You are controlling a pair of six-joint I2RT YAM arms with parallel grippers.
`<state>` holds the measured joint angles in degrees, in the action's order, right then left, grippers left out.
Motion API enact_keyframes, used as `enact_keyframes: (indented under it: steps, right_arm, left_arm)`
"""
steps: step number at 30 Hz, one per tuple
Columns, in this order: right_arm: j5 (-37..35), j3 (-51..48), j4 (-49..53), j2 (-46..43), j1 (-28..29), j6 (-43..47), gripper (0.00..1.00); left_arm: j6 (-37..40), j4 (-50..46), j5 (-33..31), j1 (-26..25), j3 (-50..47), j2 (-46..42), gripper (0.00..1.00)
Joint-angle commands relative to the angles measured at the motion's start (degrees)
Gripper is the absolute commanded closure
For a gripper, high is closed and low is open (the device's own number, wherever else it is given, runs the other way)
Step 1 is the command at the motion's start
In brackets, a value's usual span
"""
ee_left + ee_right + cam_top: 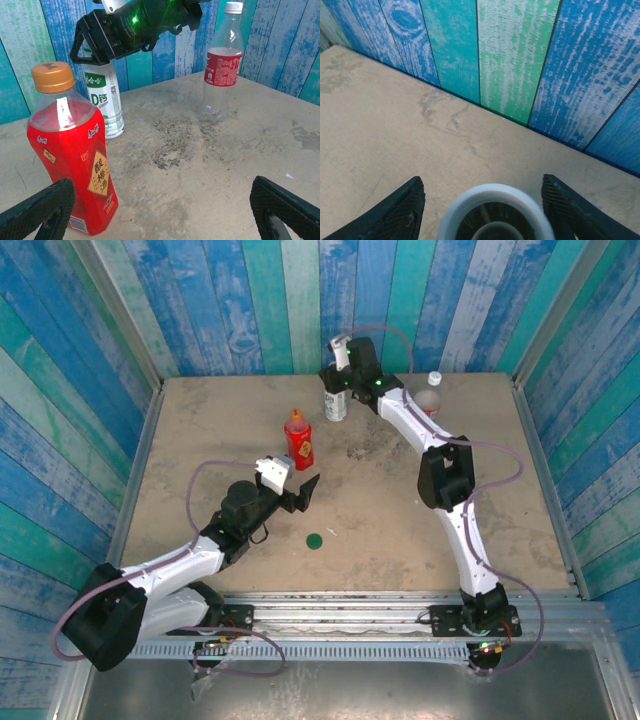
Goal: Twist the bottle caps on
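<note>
Top view: found dark green cap (314,540) loose on counter (480,490) near left gripper (295,485), jaws released. Left wrist: noted orange cap (52,76) on red bottle (75,155), white cap (233,7) on clear bottle (222,65). Right wrist: observed right gripper (485,220) with jaws spread astride uncapped bottle mouth (495,191).

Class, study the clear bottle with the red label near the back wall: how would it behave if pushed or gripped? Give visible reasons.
No liquid shows through the clear bottle, so it is probably light. Tall, narrow and upright on the table, it would likely tip if pushed near its white cap. Its thin wall may dent when squeezed.
</note>
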<state>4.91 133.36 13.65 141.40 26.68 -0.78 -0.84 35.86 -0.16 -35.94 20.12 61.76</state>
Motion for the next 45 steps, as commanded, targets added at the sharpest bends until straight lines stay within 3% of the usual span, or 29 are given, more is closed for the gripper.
enact_keyframes:
  steps: [1, 7, 12, 23, 33, 39, 45]
  right_arm:
    - [-0.6, 1.5, 0.1, 0.6, 0.0, 0.2, 0.45]
    - [-0.5, -0.2, 0.2, -0.7, 0.0, 0.5, 0.6]
    - [-0.1, -5.1, -1.2, -4.4, 0.1, 0.8, 0.66]
    - [3.6, -35.9, -10.8, -25.8, 1.5, 4.7, 0.66]
    - [9.0, -65.7, -22.1, -48.0, 6.1, 7.2, 0.64]
    - [10.7, -75.1, -29.9, -52.9, 11.3, 9.0, 0.65]
    - [12.4, -79.8, -36.0, -53.2, 13.6, 9.0, 0.65]
  left_arm:
    - [0.7, -0.1, -0.1, 0.3, -0.8, -0.9, 0.06]
    - [0.6, -0.1, 0.1, 0.3, -0.8, -0.9, 0.06]
    - [0.5, 0.1, 0.3, 0.3, -1.1, -1.2, 0.06]
    - [0.1, 3.3, 2.5, 0.3, -2.6, -0.3, 0.06]
    - [-1.3, 13.2, 7.7, 0.3, -5.7, 3.6, 0.06]
    - [-1.1, 16.6, 13.7, 0.3, -7.0, 5.4, 0.06]
    - [-2.9, 21.3, 14.4, 0.3, -9.4, 6.5, 0.06]
